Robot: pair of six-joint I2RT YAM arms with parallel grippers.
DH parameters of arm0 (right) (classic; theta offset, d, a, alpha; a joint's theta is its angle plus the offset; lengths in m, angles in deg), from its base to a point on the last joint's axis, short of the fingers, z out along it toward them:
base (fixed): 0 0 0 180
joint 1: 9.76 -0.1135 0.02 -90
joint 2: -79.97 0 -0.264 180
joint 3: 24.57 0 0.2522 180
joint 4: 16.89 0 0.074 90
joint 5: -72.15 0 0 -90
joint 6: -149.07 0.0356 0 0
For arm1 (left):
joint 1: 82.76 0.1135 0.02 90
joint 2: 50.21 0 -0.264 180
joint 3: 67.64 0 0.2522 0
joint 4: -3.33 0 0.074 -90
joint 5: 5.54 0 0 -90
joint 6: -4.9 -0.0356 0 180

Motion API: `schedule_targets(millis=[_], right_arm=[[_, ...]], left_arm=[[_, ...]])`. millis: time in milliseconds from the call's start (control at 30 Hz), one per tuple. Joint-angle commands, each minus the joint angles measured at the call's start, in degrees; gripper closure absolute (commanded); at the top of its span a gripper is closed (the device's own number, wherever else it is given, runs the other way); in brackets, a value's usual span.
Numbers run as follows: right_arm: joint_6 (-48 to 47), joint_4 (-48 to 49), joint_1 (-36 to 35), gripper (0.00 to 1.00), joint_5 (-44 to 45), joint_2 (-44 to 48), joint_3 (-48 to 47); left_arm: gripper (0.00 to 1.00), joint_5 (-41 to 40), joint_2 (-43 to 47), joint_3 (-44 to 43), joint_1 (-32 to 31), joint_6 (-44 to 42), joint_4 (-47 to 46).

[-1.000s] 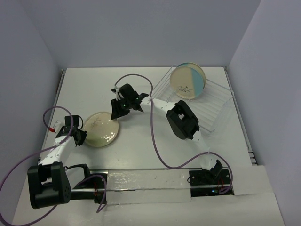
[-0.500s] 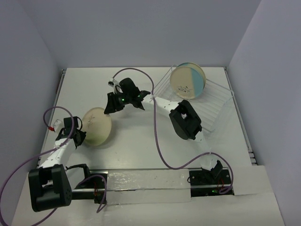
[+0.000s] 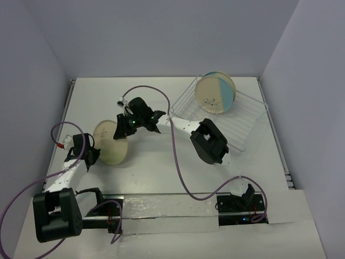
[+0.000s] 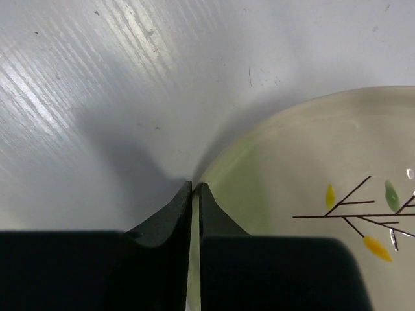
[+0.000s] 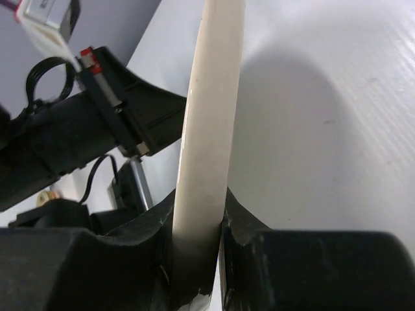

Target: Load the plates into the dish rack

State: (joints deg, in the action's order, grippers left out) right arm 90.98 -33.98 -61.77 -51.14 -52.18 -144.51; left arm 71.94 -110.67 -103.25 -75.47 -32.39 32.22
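White table [image 3: 97, 102], faintly streaked, closed in by pale grey walls on three sides. At the far right, standing on it, a wire dish rack [image 3: 248, 124]. Left of centre, a cream plate [image 3: 110, 144] tipped up on edge, shadow just beneath, contact with the surface unclear. Purple cables [image 3: 178, 167] looping across the near half.

Racked plate [image 3: 215, 93] half cream, half light blue, dark sprig; held plate [image 3: 111, 142] cream, brown twig, yellow-green leaves
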Motion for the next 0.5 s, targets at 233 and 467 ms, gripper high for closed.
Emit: schedule_targets(millis=[233,467], right_arm=[[-11.29,-1.44,-1.12,1.0,10.95,9.35,1.33],[-22.95,-2.31,4.78,1.0,7.63,19.65,-1.48]], left_arm=[[0.39,12.94,12.8,0.31,-1.69,1.2,-0.48],[0.01,5.69,29.92,-3.95,-1.93,3.89,3.34]])
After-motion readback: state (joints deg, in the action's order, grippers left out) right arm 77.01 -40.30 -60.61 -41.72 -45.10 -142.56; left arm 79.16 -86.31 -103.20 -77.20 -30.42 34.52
